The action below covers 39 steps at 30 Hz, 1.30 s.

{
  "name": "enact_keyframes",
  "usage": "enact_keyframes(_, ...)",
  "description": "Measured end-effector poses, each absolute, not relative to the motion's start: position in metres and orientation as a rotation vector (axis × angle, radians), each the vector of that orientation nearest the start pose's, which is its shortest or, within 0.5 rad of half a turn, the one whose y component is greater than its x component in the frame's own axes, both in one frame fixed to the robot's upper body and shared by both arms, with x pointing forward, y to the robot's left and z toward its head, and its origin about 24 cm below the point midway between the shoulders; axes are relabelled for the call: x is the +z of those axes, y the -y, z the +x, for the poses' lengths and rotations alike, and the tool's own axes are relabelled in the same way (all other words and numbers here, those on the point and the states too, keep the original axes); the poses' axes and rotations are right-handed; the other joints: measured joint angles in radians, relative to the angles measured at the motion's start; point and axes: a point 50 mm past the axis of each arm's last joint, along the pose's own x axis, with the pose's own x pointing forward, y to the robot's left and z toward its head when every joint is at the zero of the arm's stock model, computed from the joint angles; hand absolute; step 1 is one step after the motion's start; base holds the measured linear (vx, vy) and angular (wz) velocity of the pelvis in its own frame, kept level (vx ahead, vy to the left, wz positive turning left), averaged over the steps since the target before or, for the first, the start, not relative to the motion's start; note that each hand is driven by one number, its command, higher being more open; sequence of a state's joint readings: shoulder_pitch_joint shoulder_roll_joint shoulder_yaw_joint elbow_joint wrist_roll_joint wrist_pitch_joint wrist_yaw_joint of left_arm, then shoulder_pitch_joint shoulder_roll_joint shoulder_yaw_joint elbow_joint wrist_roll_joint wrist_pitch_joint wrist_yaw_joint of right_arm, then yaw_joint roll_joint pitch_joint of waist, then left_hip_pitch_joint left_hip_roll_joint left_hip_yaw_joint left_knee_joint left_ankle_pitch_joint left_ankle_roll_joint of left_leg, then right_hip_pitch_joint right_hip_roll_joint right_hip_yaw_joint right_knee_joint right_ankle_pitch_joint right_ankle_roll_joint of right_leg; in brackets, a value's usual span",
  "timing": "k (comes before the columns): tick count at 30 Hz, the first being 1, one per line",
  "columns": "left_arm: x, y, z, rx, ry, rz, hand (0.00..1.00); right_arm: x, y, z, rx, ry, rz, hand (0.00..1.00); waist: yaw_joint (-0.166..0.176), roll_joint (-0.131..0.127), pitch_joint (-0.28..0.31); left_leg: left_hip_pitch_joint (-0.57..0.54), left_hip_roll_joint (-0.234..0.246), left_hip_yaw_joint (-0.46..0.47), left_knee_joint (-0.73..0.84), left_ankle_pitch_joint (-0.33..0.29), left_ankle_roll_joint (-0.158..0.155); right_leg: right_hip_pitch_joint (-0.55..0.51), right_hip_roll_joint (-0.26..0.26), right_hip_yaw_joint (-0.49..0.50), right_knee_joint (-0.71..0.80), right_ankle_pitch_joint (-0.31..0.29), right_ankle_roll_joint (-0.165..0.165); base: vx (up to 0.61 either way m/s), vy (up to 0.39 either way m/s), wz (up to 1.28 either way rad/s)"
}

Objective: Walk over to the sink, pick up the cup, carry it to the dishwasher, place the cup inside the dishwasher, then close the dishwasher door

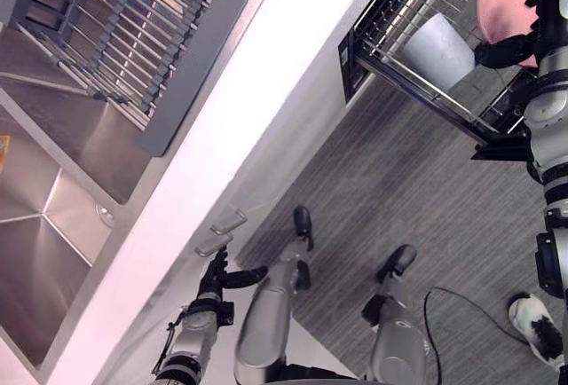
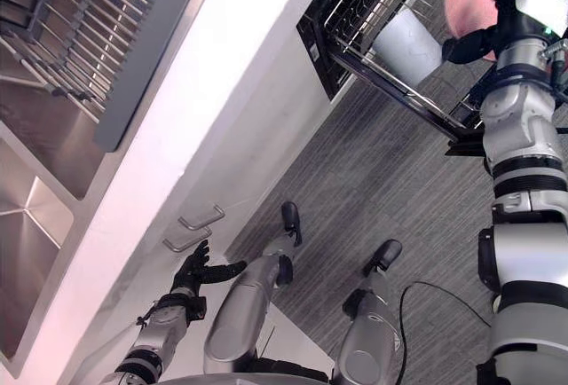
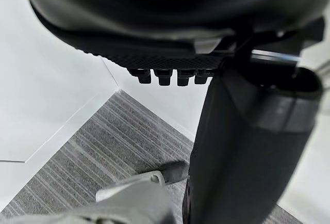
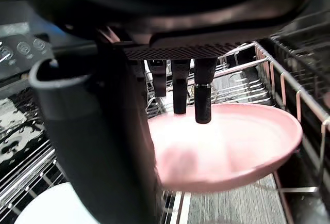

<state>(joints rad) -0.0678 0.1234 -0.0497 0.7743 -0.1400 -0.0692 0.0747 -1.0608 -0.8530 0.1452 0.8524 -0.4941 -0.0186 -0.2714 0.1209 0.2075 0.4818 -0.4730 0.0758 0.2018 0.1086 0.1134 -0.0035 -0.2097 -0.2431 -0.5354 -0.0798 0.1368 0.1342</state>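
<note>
Two risks. Right hand [image 1: 548,17] clamps pink dish [image 1: 501,3] by rim over dishwasher rack [image 1: 426,94]; thin hold, may slip. White cup [image 1: 437,48] lies just beside hand; hand could knock it. Left hand [image 1: 216,277] slack, empty.

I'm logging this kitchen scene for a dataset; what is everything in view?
sink: one, steel, left of the counter
drying rack: one, grey, over the sink
counter: one, white, beside the sink
cabinet handles: two, silver, below the counter
dishwasher rack: one, dark, pulled out
cup: one, white, in dishwasher rack
pink dish: one, pink, in dishwasher rack
shoe: one, white-black, a person's, on grey floor
left hand: one, dark, open by cabinet handles
right hand: one, dark, open over pink dish, empty
</note>
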Motion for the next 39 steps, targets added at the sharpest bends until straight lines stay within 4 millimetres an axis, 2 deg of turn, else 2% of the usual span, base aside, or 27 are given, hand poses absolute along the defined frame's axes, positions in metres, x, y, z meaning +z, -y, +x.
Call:
enact_keyframes(5, -0.094, -0.182, 0.212, 0.096, -0.603, 0.027, 1.0, 0.302, 0.313, 0.362, -0.644, 0.386, -1.19, 1.0, -0.018, -0.001, 0.0, 0.04, -0.004, -0.015, -0.007, 0.0, 0.0, 0.04, 0.0, -0.01, 0.003, 0.0, 0.0, -0.02, 0.077, 0.06)
enact_keyframes(9, -0.095, -0.184, 0.21, 0.107, -0.599, 0.024, 1.0, 0.307, 0.309, 0.35, -0.628, 0.514, -1.081, 1.0, -0.032, -0.013, -0.003, 0.122, -0.006, -0.023, -0.05, 0.001, -0.003, 0.096, -0.001, -0.014, 0.025, 0.0, 0.0, -0.02, 0.083, 0.05)
enact_keyframes(11, -0.098, -0.191, 0.204, 0.139, -0.616, 0.026, 1.0, 0.3, 0.312, 0.347, -0.628, 0.525, -1.046, 1.0, -0.045, -0.044, -0.018, 0.151, -0.007, -0.023, -0.079, 0.01, -0.014, 0.111, -0.002, -0.014, 0.029, 0.0, 0.0, 0.0, 0.063, 0.01)
enact_keyframes(13, -0.104, -0.202, 0.192, 0.168, -0.656, 0.052, 1.0, 0.276, 0.326, 0.342, -0.642, 0.46, -0.988, 1.0, -0.054, -0.097, -0.043, 0.196, -0.008, -0.021, -0.107, 0.017, -0.017, 0.138, -0.001, -0.014, 0.03, 0.0, 0.0, 0.03, 0.042, -0.01)
enact_keyframes(14, -0.107, -0.204, 0.188, 0.172, -0.676, 0.063, 1.0, 0.266, 0.332, 0.34, -0.652, 0.431, -0.956, 1.0, -0.057, -0.112, -0.051, 0.213, -0.008, -0.02, -0.114, 0.017, -0.017, 0.152, -0.001, -0.013, 0.032, 0.0, 0.0, 0.05, 0.033, 0.0)
enact_keyframes(16, -0.117, -0.21, 0.171, 0.182, -0.747, 0.102, 1.0, 0.234, 0.358, 0.325, -0.701, 0.328, -0.842, 1.0, -0.081, -0.158, -0.08, 0.271, -0.008, -0.023, -0.134, 0.018, -0.018, 0.198, -0.002, -0.014, 0.044, 0.0, 0.0, 0.06, 0.039, 0.04)
enact_keyframes(18, -0.123, -0.214, 0.161, 0.193, -0.791, 0.129, 1.0, 0.217, 0.374, 0.314, -0.752, 0.269, -0.725, 1.0, -0.096, -0.186, -0.104, 0.289, -0.008, -0.021, -0.14, 0.019, -0.019, 0.209, -0.003, -0.013, 0.046, 0.0, 0.0, 0.04, 0.032, -0.02)
enact_keyframes(19, -0.126, -0.216, 0.154, 0.198, -0.816, 0.143, 1.0, 0.208, 0.383, 0.308, -0.789, 0.242, -0.63, 0.0, -0.108, -0.199, -0.119, 0.294, -0.007, -0.017, -0.141, 0.019, -0.019, 0.21, -0.003, -0.011, 0.048, 0.0, 0.0, 0.03, 0.025, -0.08)
enact_keyframes(23, -0.128, -0.22, 0.15, 0.205, -0.832, 0.153, 1.0, 0.195, 0.405, 0.293, -0.908, 0.21, -0.39, 0.0, -0.118, -0.2, -0.127, 0.297, -0.006, 0.02, -0.143, 0.021, -0.023, 0.188, -0.01, 0.025, 0.05, -0.001, 0.001, -0.05, 0.04, -0.28)
enact_keyframes(25, -0.127, -0.22, 0.152, 0.203, -0.823, 0.155, 1.0, 0.194, 0.413, 0.288, -0.956, 0.211, -0.284, 0.0, -0.128, -0.189, -0.121, 0.268, -0.01, 0.046, -0.157, 0.042, -0.022, 0.137, -0.017, 0.049, 0.05, -0.002, 0.002, -0.09, 0.04, -0.36)
enact_keyframes(26, -0.127, -0.218, 0.152, 0.195, -0.816, 0.153, 1.0, 0.196, 0.417, 0.287, -0.985, 0.22, -0.186, 0.0, -0.142, -0.17, -0.111, 0.255, -0.016, 0.057, -0.182, 0.063, -0.02, 0.106, -0.022, 0.063, 0.05, -0.003, 0.005, -0.1, 0.043, -0.22)
enact_keyframes(27, -0.128, -0.212, 0.152, 0.175, -0.812, 0.151, 1.0, 0.198, 0.422, 0.284, -1.019, 0.231, -0.093, 0.0, -0.157, -0.133, -0.091, 0.249, -0.019, 0.064, -0.196, 0.076, -0.019, 0.089, -0.024, 0.074, 0.052, 0.003, 0.019, -0.1, 0.049, -0.2)
enact_keyframes(28, -0.13, -0.208, 0.151, 0.163, -0.816, 0.148, 1.0, 0.198, 0.425, 0.283, -1.034, 0.235, -0.048, 0.0, -0.163, -0.111, -0.08, 0.248, -0.019, 0.069, -0.196, 0.078, -0.019, 0.081, -0.027, 0.08, 0.059, 0.004, 0.02, -0.12, 0.07, -0.27)
enact_keyframes(30, -0.135, -0.189, 0.147, 0.163, -0.83, 0.08, 1.0, 0.201, 0.432, 0.278, -1.061, 0.25, 0.105, 0.0, -0.167, -0.026, -0.055, 0.244, -0.022, 0.105, -0.198, 0.08, -0.017, 0.046, -0.035, 0.125, 0.069, 0.013, 0.023, -0.09, 0.062, -0.41)
enact_keyframes(31, -0.136, -0.185, 0.147, 0.154, -0.832, 0.078, 1.0, 0.202, 0.433, 0.278, -1.059, 0.251, 0.126, 0.0, -0.167, -0.008, -0.056, 0.237, -0.023, 0.113, -0.201, 0.082, -0.014, 0.032, -0.036, 0.135, 0.069, 0.017, 0.024, -0.05, 0.042, -0.45)
enact_keyframes(32, -0.136, -0.178, 0.147, 0.129, -0.83, 0.08, 1.0, 0.206, 0.435, 0.278, -1.048, 0.254, 0.173, 0.0, -0.171, 0.029, -0.055, 0.223, -0.024, 0.128, -0.201, 0.084, -0.012, 0.008, -0.037, 0.154, 0.067, 0.022, 0.027, -0.03, 0.027, -0.42)
enact_keyframes(33, -0.137, -0.173, 0.147, 0.114, -0.829, 0.074, 1.0, 0.211, 0.434, 0.28, -1.033, 0.268, 0.217, 0.0, -0.175, 0.054, -0.053, 0.21, -0.025, 0.143, -0.201, 0.084, -0.011, -0.017, -0.038, 0.172, 0.067, 0.029, 0.028, -0.01, 0.023, -0.42)
enact_keyframes(37, -0.137, -0.157, 0.147, 0.07, -0.83, 0.053, 1.0, 0.227, 0.435, 0.281, -0.958, 0.326, 0.275, 0.0, -0.163, 0.117, -0.071, 0.177, -0.038, 0.131, -0.196, 0.087, -0.009, -0.089, -0.049, 0.222, 0.071, 0.048, 0.024, 0.05, 0.008, -0.32)
enact_keyframes(39, -0.137, -0.154, 0.147, 0.057, -0.831, 0.045, 1.0, 0.233, 0.433, 0.284, -0.917, 0.345, 0.27, 0.0, -0.163, 0.125, -0.077, 0.173, -0.051, 0.085, -0.196, 0.088, -0.009, -0.108, -0.064, 0.233, 0.091, 0.045, 0.029, 0.1, -0.005, -0.1)
